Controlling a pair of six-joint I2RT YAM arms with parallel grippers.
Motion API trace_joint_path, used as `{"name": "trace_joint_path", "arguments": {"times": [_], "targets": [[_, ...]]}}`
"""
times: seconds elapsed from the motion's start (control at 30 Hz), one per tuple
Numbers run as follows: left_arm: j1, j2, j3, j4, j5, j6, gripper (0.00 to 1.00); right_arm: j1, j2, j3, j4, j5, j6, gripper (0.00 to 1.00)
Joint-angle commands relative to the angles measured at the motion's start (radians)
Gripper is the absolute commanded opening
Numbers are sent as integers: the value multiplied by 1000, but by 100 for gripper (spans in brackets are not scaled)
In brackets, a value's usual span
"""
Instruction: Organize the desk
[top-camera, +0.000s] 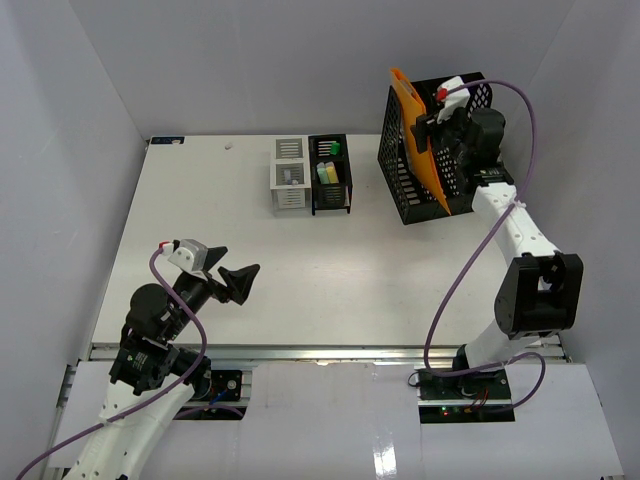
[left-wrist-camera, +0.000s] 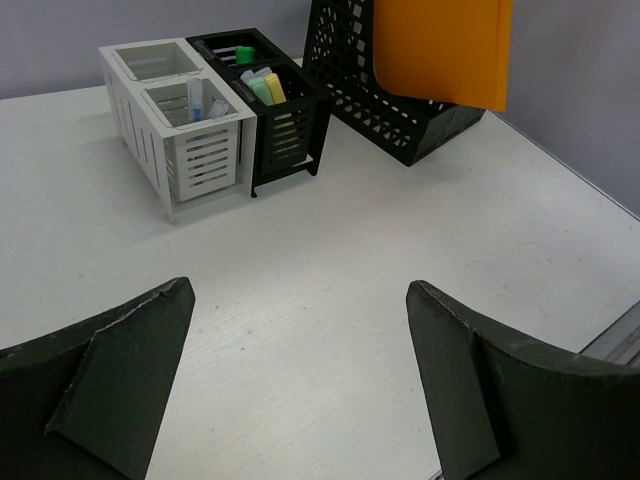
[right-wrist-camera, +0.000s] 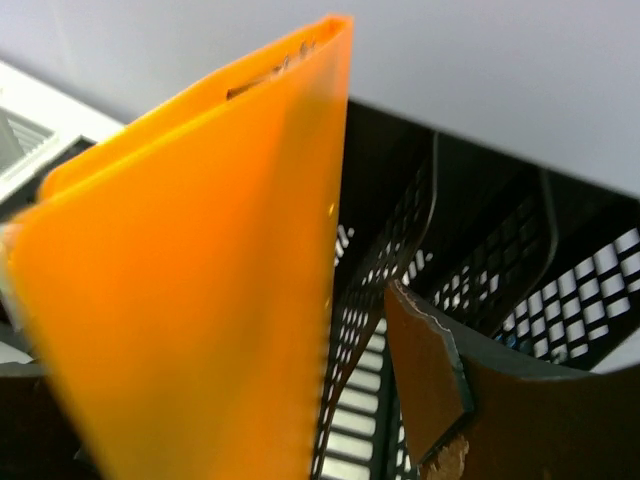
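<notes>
Right gripper (top-camera: 430, 122) parted around orange plastic folder (left-wrist-camera: 440, 50) in black mesh rack (left-wrist-camera: 400, 120), two o'clock; leaning folder may topple. Left gripper (left-wrist-camera: 300, 380) wide, empty.

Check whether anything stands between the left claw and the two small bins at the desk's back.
Nothing visible: only bare desk separates the open left claw from the white bin and black bin. The mesh rack stands farther right.

Counted: one desk (top-camera: 300, 270); one orange folder (top-camera: 412, 120); one black mesh rack (top-camera: 398, 182); two slatted bins, namely one white bin (top-camera: 290, 190) and one black bin (top-camera: 331, 198), two compartments each.
</notes>
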Motion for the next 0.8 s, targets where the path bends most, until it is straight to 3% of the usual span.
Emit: {"name": "trace_joint_path", "arguments": {"times": [0.0, 0.23, 0.4, 0.5, 0.7, 0.77], "targets": [[5, -8, 3, -3, 13, 4, 98, -2, 58, 117, -210, 17, -34, 69], [4, -9, 5, -1, 14, 4, 98, -3, 81, 155, -273, 22, -46, 58], [5, -12, 5, -1, 16, 5, 98, -7, 88, 165, -312, -32, -62, 22], [3, -15, 3, -2, 16, 6, 98, -8, 82, 167, -309, -68, -54, 8], [4, -17, 3, -1, 19, 6, 98, -23, 38, 116, -221, -121, -3, 8], [4, -17, 3, 0, 19, 6, 98, -26, -21, 46, -82, -120, 18, 8]]}}
